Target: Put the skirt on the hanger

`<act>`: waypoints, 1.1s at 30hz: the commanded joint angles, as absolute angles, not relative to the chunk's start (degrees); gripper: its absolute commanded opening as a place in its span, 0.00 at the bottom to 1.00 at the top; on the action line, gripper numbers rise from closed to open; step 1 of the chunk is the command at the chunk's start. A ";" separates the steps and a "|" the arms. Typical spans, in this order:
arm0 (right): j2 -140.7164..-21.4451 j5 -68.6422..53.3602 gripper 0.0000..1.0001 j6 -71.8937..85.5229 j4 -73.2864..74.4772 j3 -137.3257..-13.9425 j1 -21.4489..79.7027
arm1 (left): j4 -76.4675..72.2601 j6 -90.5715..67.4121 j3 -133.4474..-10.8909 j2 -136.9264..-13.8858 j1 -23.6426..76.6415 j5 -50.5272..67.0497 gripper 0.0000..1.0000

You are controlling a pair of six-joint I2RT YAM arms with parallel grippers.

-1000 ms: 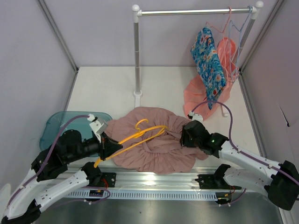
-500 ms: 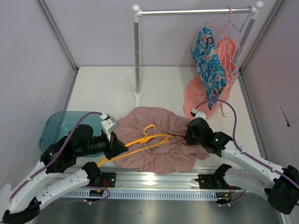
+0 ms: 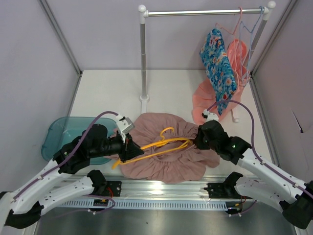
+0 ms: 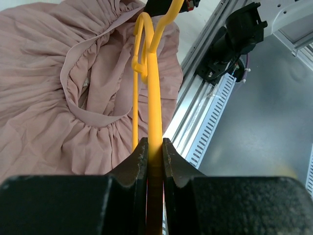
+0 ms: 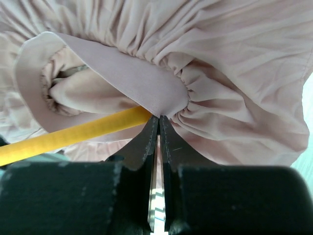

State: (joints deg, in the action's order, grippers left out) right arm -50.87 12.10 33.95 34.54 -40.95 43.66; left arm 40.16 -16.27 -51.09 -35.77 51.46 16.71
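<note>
- Skirt (image 3: 164, 156): dusty pink, thin matte cloth with fine gathered pleats. It lies in a rounded, crumpled heap on the white desk (image 3: 112, 93), at the near edge between the two arms.
- Waistband (image 5: 122, 73): flat, smooth strip forming an open loop. The pleats bunch tightly where they join it.
- Hanger (image 3: 161, 145): glossy yellow plastic with thin round bars and a curved hook. It is held in the air above the skirt, with its long bars running left to right and the hook over the middle of the heap.
- Left end effector (image 4: 154, 143): black fingers clamped on one hanger bar, which runs straight out from between them. It sits at the skirt's left edge.
- Right end effector (image 5: 159, 119): black tapered fingers pinched tight on the edge of the waistband, at the skirt's right side.
- Right wrist view: the yellow bar meets the waistband just beside the fingertips. I cannot tell whether it passes inside the loop.
- Rack (image 3: 143, 58): white post with a metal crossbar, at the back of the desk.
- A blue floral garment (image 3: 218, 63) and a coral garment (image 3: 208, 100) hang at the rack's right end, well apart from the skirt.
- Tub (image 3: 61, 132): translucent teal with rounded corners, left of the skirt and partly behind the left arm.
- Rail (image 3: 161, 191): ribbed aluminium, along the near edge under both arm bases.
</note>
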 commanded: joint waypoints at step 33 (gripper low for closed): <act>-47.55 17.14 0.10 35.24 42.10 -53.71 56.16 | -7.11 -25.05 -42.01 -63.53 52.56 25.57 0.00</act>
State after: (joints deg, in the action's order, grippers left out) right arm -49.39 14.68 34.50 43.40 -53.28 55.59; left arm 1.08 -22.92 -41.28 -61.67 52.25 23.35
